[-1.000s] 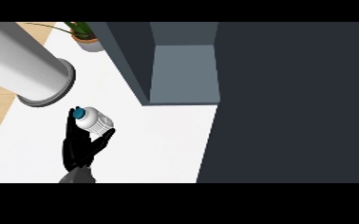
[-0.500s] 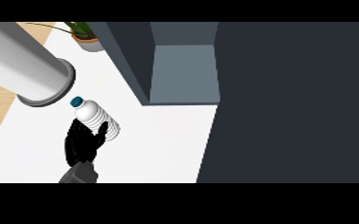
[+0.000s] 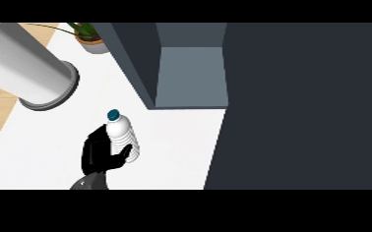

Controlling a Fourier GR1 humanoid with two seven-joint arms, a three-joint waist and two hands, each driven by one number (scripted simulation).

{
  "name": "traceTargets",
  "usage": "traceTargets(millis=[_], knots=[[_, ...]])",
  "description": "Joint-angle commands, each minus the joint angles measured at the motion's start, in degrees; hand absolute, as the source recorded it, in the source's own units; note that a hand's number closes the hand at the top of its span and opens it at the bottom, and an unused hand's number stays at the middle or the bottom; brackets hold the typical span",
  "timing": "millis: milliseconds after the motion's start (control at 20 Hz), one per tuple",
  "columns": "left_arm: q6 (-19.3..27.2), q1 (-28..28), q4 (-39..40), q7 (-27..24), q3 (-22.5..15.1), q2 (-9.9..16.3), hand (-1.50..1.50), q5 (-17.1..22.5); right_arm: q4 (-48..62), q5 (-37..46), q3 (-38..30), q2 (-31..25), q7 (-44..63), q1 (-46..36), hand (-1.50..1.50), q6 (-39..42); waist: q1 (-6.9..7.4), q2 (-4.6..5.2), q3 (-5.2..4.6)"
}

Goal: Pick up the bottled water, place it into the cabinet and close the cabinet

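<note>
On the right side of the white desk (image 3: 58, 142) stands the dark cabinet (image 3: 291, 103), its big flat door swung open so the grey, boxy inside faces me, ready to receive something. At far left lies a smooth metal cylinder (image 3: 33, 76); a small potted plant (image 3: 88, 38) sits behind. My left hand (image 3: 98, 155) is curled around the bottled water (image 3: 121, 138), ribbed clear plastic with a teal cap, near the desk's front, well apart from the shelf.
</note>
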Motion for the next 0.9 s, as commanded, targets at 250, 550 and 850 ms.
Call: traceTargets(millis=[250,550,850], knots=[[3.5,9.0,-12.5,-1.7,-9.7,-1.9,1.5,-2.0,-6.7,5.4,1.7,-2.0,2.5,2.1,-1.5,-0.3,0.3,0.0,0.03],[4.5,13.9,-31.9,14.6,-13.4,-1.6,1.5,0.1,-3.7,0.8,-1.7,-1.1,0.1,1.0,-1.5,0.2,0.71,0.02,0.08],[10.0,12.4,-38.7,21.4,-18.9,-1.9,1.5,5.1,-5.4,5.4,0.3,0.5,8.0,-3.0,-1.5,-0.8,0.39,0.12,-0.03]])
